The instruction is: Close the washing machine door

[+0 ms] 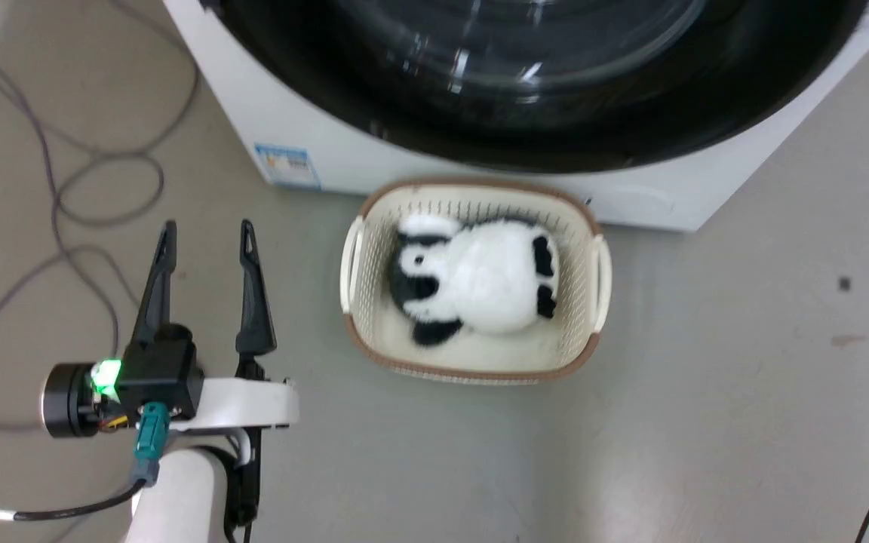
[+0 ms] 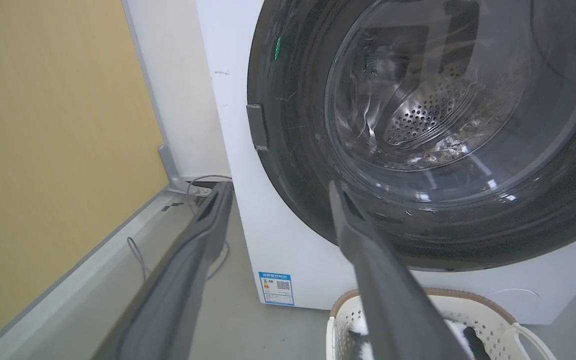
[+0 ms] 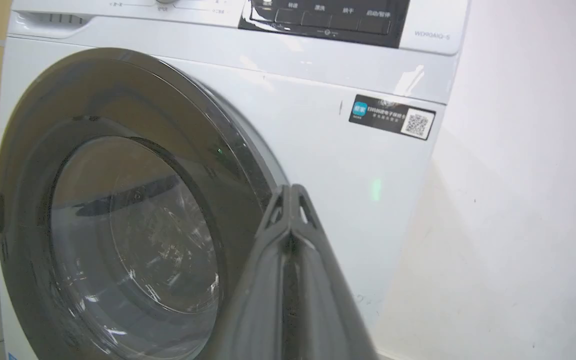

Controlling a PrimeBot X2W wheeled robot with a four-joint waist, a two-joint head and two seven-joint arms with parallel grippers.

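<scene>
The washing machine (image 1: 374, 154) is a white box at the top of the head view; a blue sticker (image 1: 287, 164) sits low on its front. Its door (image 1: 525, 132), a glossy black disc with a clear bowl window, lies against the front of the machine (image 2: 278, 240). Through the door (image 2: 293, 150) the steel drum shows. My left gripper (image 1: 208, 226) stands open above the floor, left of the basket and short of the machine; its own view has the gripper (image 2: 280, 187) aimed at the door's lower left. My right gripper (image 3: 290, 190) is shut on nothing, facing the door (image 3: 33, 175) and machine front (image 3: 343, 165).
A cream basket (image 1: 472, 194) holding a panda plush (image 1: 480, 279) sits on the floor right in front of the machine. Loose grey cables (image 1: 65, 196) trail on the floor at the left. A yellow wall (image 2: 58, 125) stands left of the machine, a white wall (image 3: 528, 200) to its right.
</scene>
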